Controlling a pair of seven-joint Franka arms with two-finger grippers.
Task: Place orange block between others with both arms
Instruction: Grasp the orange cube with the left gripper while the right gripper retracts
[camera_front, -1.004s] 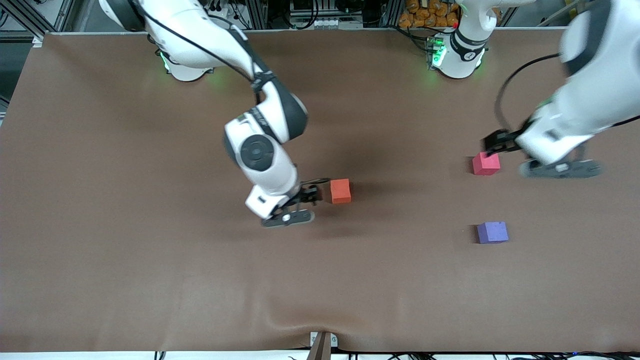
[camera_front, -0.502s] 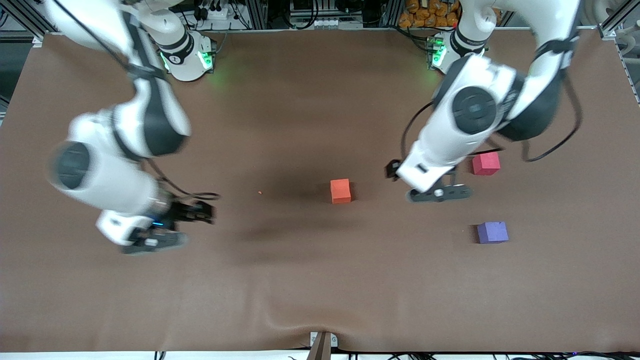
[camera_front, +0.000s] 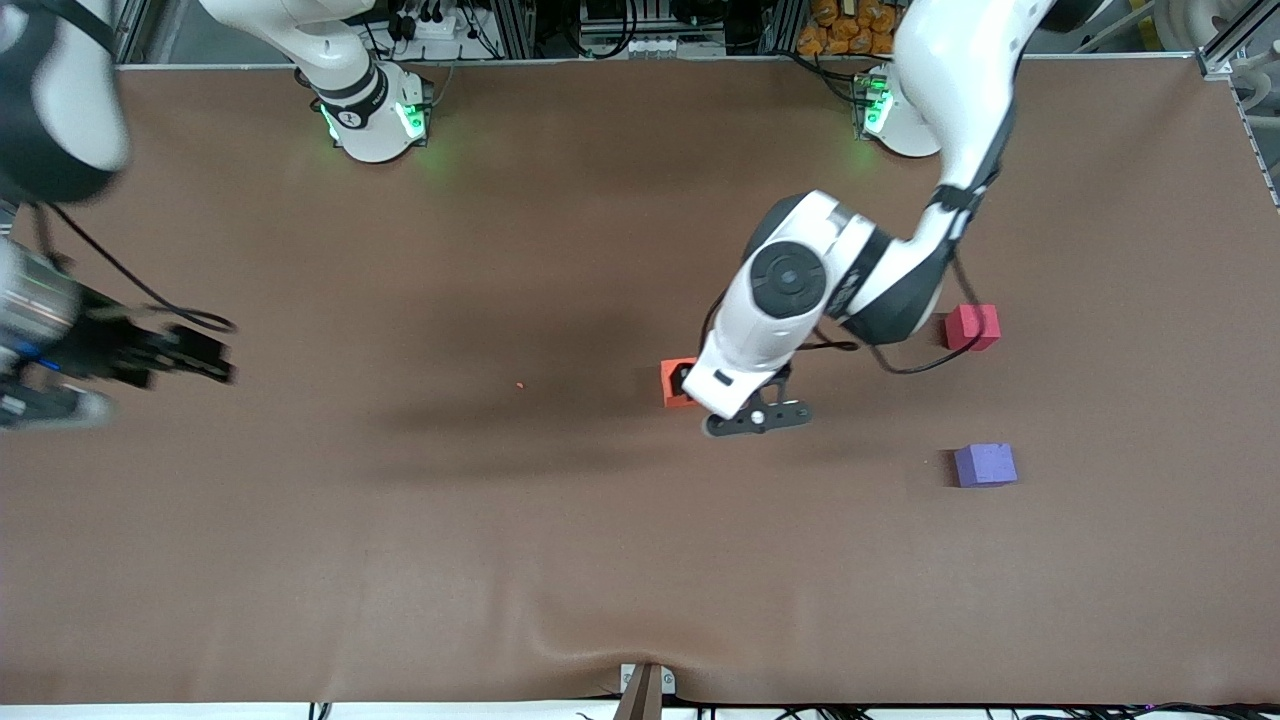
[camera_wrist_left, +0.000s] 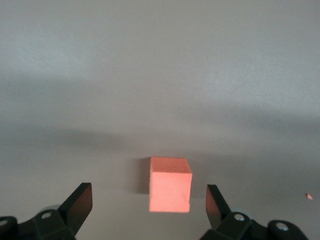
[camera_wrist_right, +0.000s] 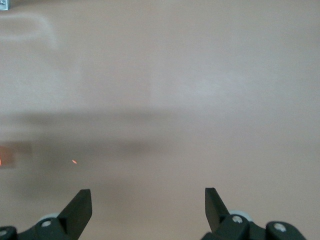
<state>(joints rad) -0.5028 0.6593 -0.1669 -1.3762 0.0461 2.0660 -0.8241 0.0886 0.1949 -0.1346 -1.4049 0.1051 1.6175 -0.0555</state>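
Mid-table, the orange block (camera_front: 675, 382) sits on the brown mat (camera_front: 500, 550), well apart from the 2 others: red-pink cube (camera_front: 971, 326) and purple cube (camera_front: 985, 465), both toward the left arm's end. Left gripper (camera_wrist_left: 150, 205) hovers right over the orange block, fingers wide, block framed between them, not gripped. Right gripper (camera_wrist_right: 147, 205) moves away over bare mat at the right arm's end, fingers wide, empty. Progress: nothing placed. Left: grasp, carry, set down in the gap between red-pink and purple.
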